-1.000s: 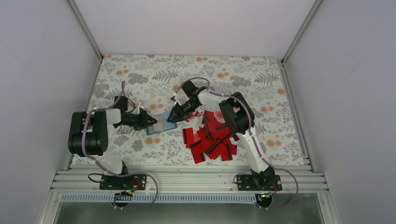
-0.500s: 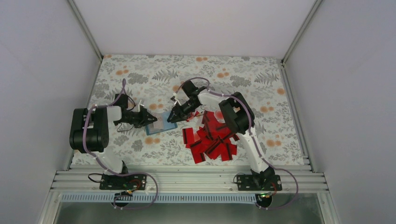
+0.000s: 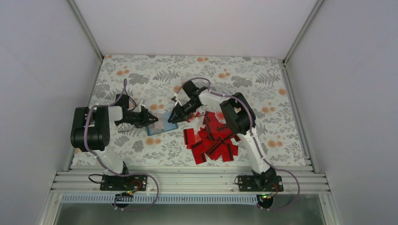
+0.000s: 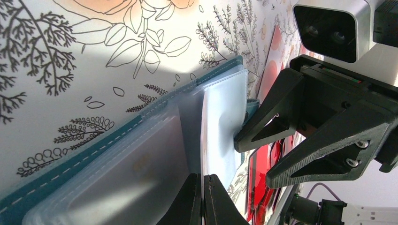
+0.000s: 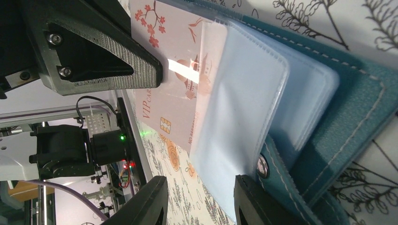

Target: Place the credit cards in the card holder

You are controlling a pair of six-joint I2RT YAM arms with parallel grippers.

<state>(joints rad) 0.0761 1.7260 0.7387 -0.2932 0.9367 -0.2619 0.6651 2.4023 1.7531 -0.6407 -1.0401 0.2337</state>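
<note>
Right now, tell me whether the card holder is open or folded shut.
Open: the card holder lies spread, clear pockets fanned out, a pale card partway into one.

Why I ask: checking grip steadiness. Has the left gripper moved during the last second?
Yes, slightly: the left gripper has shifted away from the near edge, toward the orange flower print.

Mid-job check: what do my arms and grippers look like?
Both the left arm and right arm have white links, bulky black joints and looping purple cables. The left gripper and right gripper have black wedge-shaped fingers.
</note>
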